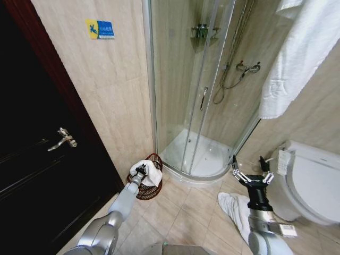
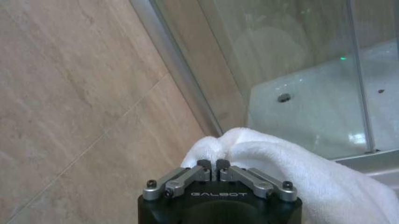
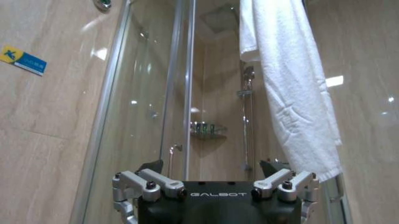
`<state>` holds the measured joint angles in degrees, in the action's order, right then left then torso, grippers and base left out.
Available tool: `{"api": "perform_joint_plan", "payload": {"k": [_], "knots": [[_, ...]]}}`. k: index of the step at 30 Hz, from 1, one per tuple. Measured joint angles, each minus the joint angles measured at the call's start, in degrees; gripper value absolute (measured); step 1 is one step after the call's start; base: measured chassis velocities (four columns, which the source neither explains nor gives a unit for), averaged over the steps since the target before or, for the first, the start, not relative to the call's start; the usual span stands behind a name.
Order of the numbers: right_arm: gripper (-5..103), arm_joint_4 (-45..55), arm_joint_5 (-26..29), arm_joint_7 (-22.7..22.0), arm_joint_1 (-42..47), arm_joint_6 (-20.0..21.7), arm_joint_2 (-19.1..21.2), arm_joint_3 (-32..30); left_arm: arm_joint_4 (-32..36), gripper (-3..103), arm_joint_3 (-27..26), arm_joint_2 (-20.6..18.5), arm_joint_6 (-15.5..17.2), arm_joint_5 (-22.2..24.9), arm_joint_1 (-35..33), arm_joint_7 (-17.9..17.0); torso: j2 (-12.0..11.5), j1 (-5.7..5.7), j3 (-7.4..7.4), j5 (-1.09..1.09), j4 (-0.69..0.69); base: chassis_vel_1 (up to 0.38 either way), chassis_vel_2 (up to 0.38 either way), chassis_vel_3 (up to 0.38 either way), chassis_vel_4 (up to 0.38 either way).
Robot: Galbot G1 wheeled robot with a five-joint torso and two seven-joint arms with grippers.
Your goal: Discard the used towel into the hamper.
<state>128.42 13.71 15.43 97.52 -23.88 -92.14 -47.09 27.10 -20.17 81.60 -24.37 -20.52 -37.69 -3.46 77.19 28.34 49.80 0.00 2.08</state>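
The left gripper (image 1: 141,170) is clamped on the towel (image 1: 150,171), right over the hamper (image 1: 151,187) by the far-left wall, so the drop is straight down. The right gripper (image 1: 252,169), fingers spread wide, waits near the toilet (image 1: 313,183).

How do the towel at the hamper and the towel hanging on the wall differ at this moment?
The towel at the hamper is bunched over the hamper rim, pinched by the shut left gripper; the hanging towel drapes long and flat, untouched. The first sits low by the shower base; the second hangs high above the toilet. Both are white terry cloth.
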Motion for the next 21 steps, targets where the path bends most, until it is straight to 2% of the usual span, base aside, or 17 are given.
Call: {"api": "perform_joint_plan", "payload": {"k": [5, 13, 16, 17, 18, 21], "knots": [[100, 0.22, 0.28, 0.26, 0.07, -0.28, 0.00, -0.02, 0.01, 3, 0.06, 0.19, -0.10, 0.02, -0.02, 0.03, 0.00, 0.00, 0.00, 0.00, 0.00, -0.080, 0.070, 0.085, -0.085], [100, -0.23, 1.20, 2.09, 0.06, -3.80, 0.00, 0.01, -0.12, 3, 0.15, -0.36, 1.32, -2.32, -0.28, 0.91, -0.03, 0.09, 0.03, 0.00, 0.00, -0.120, 0.110, 0.127, -0.116], [100, -0.49, 2.14, 4.61, 0.31, -5.16, 0.00, -0.15, 0.11, 3, 0.14, -1.14, 3.66, -6.41, -0.77, 1.09, -0.03, 0.06, 0.02, 0.00, -0.01, -0.056, 0.041, 0.036, -0.030], [100, -0.49, 2.14, 4.61, 0.31, -5.16, 0.00, -0.15, 0.11, 3, 0.14, -1.14, 3.66, -6.41, -0.77, 1.09, -0.03, 0.06, 0.02, 0.00, -0.01, 0.000, 0.000, 0.000, 0.000], [100, -0.55, 2.37, 5.45, 0.42, -5.54, 0.00, -0.15, 0.04, 3, 0.07, -1.38, 4.82, -8.55, -0.87, 1.09, -0.02, 0.02, 0.01, 0.00, -0.01, 0.000, 0.000, 0.000, 0.000], [100, -0.55, 2.52, 6.34, 0.59, -5.93, 0.00, -0.15, -0.01, 3, 0.06, -2.10, 7.61, -10.79, -1.35, 1.06, 0.00, -0.02, -0.01, 0.00, -0.01, 0.035, -0.023, -0.019, 0.019]]}}
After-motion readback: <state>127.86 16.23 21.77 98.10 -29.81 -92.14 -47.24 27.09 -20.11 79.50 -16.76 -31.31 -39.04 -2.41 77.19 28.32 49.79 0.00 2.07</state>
